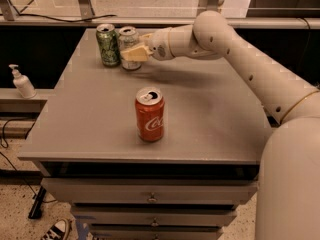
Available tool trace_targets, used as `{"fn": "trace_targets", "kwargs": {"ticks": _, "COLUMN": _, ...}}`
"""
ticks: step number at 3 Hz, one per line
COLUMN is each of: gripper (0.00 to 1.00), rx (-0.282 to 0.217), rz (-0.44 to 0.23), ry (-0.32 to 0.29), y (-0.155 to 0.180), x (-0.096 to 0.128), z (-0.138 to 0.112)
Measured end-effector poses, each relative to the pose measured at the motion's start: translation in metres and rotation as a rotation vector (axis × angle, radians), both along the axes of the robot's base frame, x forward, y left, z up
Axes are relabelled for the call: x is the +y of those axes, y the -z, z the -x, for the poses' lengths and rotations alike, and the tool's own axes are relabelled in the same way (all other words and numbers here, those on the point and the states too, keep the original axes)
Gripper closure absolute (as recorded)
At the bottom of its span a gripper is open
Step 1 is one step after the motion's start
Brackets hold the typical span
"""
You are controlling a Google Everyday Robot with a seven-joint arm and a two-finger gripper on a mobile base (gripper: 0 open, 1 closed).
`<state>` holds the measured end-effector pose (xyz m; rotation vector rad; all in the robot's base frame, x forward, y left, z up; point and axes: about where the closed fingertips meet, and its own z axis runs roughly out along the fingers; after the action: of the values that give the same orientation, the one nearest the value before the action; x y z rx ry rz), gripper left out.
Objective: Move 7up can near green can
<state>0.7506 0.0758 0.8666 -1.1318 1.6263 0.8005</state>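
Observation:
The silver-grey 7up can [128, 40] stands upright at the back left of the grey table [200, 114], right beside the green can [107, 45], which has a light-green mottled body and a silver top. My gripper [132, 52] reaches in from the right and is shut on the 7up can, its cream fingers [134, 54] wrapped round the can's lower half. The two cans are almost touching.
A red cola can [149, 114] stands upright in the front middle of the table. A white pump bottle [22, 82] sits on a ledge to the left. Drawers [150, 196] lie below the tabletop. My arm [240, 59] spans the right back of the table.

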Motion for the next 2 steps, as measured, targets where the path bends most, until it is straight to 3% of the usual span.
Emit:
{"fn": "trace_targets", "kwargs": {"ticks": 1, "gripper": 1.00, "rx": -0.001, "rz": 0.021, "ry": -0.028, "y": 0.0020, "x": 0.0105, "z": 0.0031}}
{"fn": "trace_targets", "kwargs": {"ticks": 2, "gripper": 0.82, "rx": -0.001, "rz": 0.022, "ry": -0.029, "y": 0.0013, "x": 0.0105, "z": 0.0031}}
